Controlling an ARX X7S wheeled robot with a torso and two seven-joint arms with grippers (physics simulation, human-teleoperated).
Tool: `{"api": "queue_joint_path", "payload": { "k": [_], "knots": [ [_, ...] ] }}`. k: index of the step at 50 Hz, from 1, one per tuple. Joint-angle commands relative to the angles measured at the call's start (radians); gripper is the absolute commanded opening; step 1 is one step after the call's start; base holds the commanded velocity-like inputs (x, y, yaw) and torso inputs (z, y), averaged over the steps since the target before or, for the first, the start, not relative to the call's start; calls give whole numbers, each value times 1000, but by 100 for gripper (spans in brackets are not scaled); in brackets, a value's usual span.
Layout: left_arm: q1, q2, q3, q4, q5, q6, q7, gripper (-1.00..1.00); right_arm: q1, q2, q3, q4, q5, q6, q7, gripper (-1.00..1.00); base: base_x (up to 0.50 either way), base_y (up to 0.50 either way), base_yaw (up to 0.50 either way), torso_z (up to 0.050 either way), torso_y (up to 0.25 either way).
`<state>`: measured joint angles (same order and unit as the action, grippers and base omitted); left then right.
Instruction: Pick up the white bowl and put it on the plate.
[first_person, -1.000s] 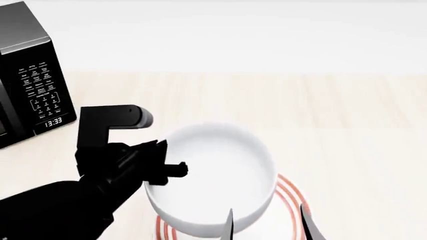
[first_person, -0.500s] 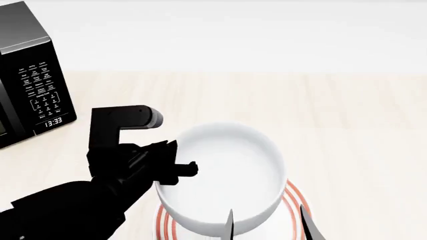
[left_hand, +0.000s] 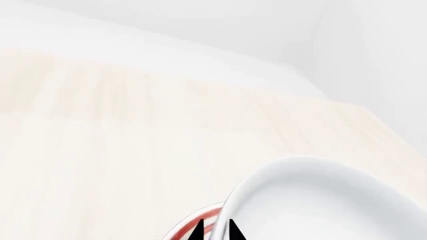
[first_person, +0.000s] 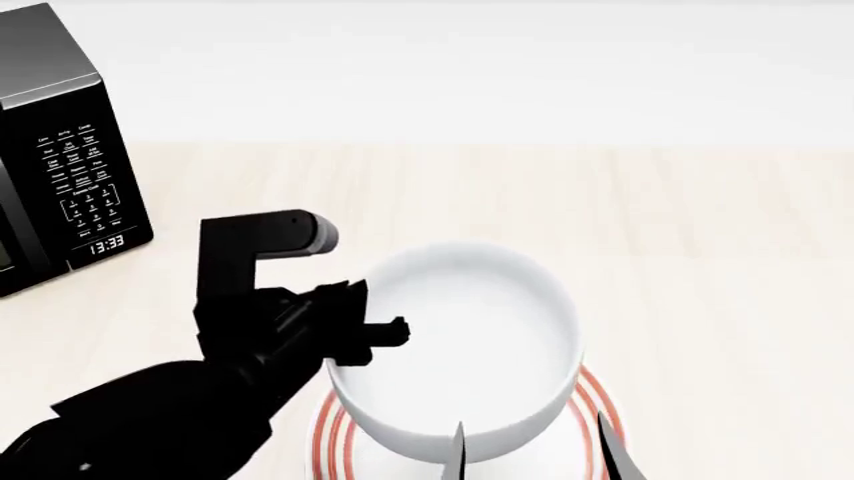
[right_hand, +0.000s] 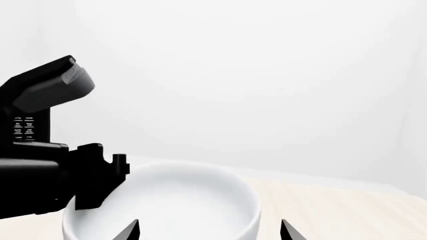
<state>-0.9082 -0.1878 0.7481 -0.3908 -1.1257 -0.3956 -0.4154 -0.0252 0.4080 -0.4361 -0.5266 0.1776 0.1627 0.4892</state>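
Head view: left gripper (first_person: 350, 340) is clamped on the near-left rim of the white bowl (first_person: 461, 350), pinching the thick lip, with the bowl over the plate (first_person: 331, 435); red rings show on both sides beneath it. Rim grip makes sense, since the bowl is too wide to span and a lip pinch keeps it upright. Cannot tell if the bowl base touches the plate or sits just above it; it reads as roughly centred, maybe slightly toward the far side. Left wrist view confirms: fingertips (left_hand: 198, 232) are narrowly apart astride the bowl rim, with the plate's red rings just beside them. Right gripper (first_person: 531, 455) is by the bowl's near side, its two tips spread wide, holding nothing; in the right wrist view the bowl sits beyond its parted tips, not touched. Microwave (first_person: 60, 150) stands well apart at the far left on the wooden counter (first_person: 694, 220). Judged stage: placement nearly done, release remaining. Risk: tipping the bowl if the pinch drags on opening.
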Motion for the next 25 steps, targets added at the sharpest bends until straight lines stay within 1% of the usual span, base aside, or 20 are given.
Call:
{"api": "queue_joint_path", "payload": {
  "k": [1, 25],
  "knots": [
    [-2, 22, -9, -49, 15, 36, 30, -100, 1, 2, -3, 1, 0, -1, 2, 100, 0, 0, 0, 0, 0],
    [4, 45, -4, -116, 15, 67, 76, -100, 5, 5, -10, 9, 9, -2, -2, 100, 0, 0, 0, 0, 0]
  ]
}}
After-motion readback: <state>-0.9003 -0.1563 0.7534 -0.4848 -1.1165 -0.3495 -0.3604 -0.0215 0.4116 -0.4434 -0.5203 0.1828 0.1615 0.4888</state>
